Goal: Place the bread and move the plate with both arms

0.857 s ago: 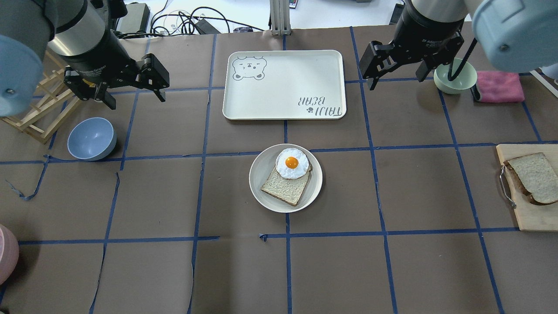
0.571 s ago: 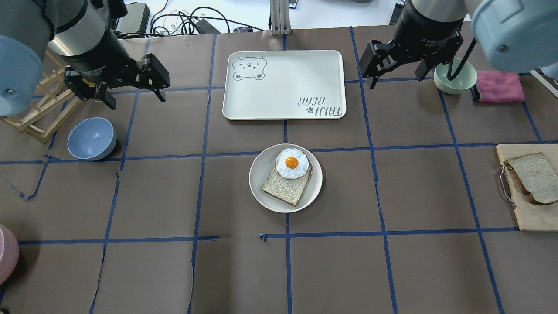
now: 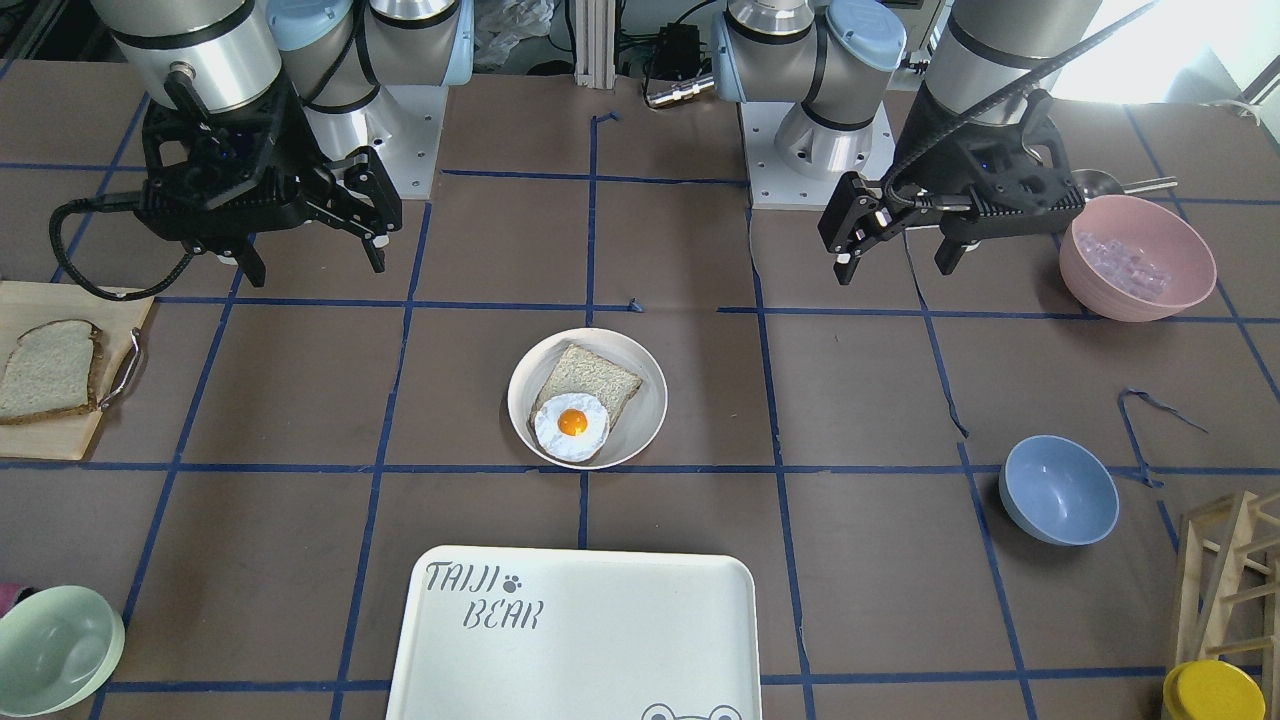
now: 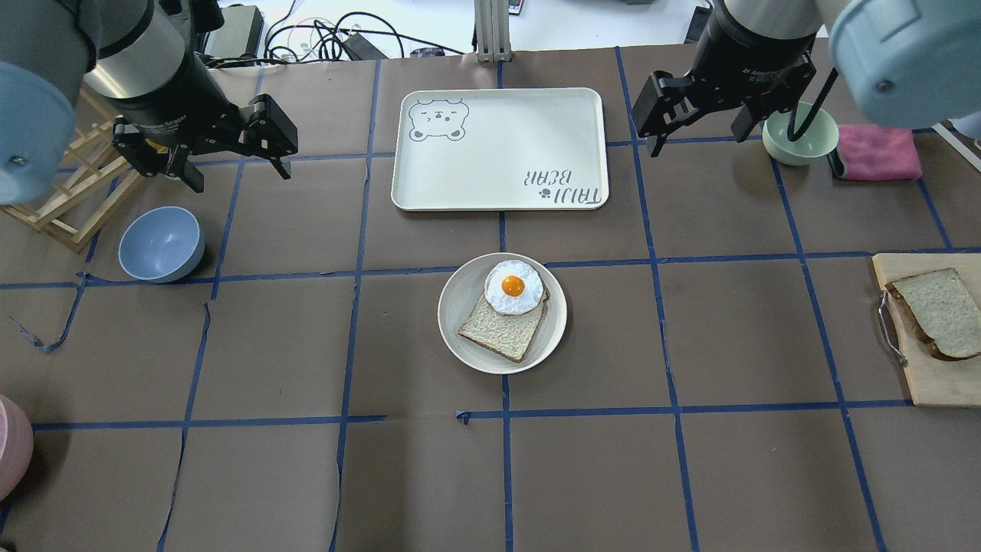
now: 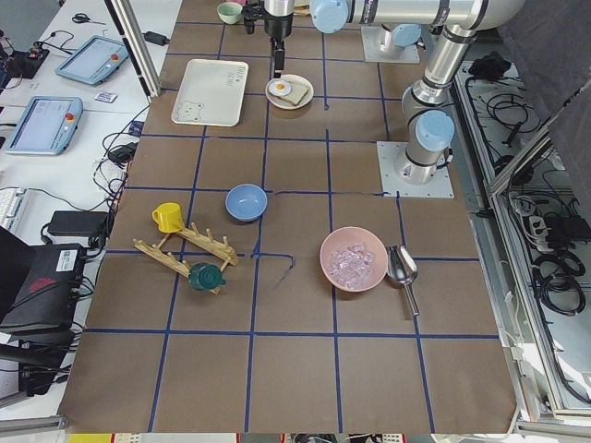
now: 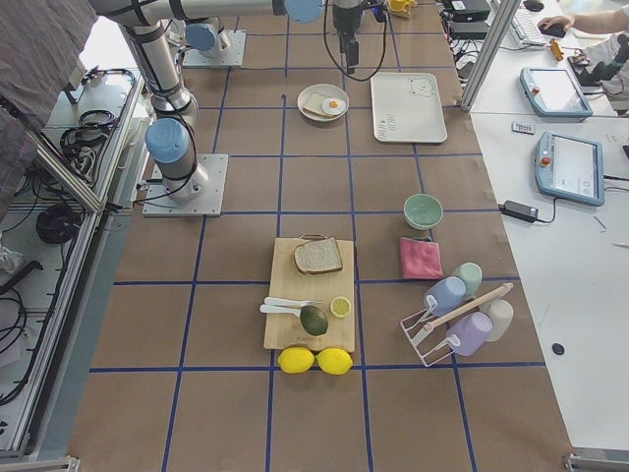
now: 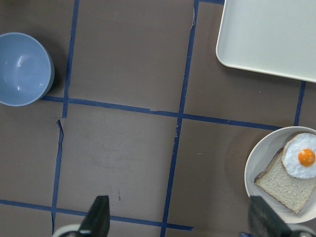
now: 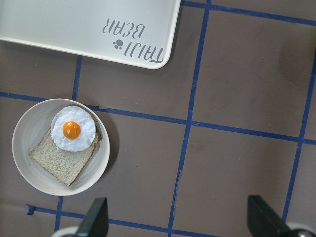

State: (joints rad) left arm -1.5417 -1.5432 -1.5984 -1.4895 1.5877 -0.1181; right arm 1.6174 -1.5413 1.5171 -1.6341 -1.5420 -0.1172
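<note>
Right pincer point(image 4: 696, 146) has stayed still, spread wide and empty. Left pincer point(image 4: 241, 181) gapes empty too; bread point(image 4: 939, 310) lies 3 o'clock of the plate point(image 4: 460, 295)

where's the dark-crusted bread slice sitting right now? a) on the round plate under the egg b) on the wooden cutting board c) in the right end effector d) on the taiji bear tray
b: the bread lies flat on the wooden cutting board, well apart from the plate, which holds only the egg-topped slice.
</note>
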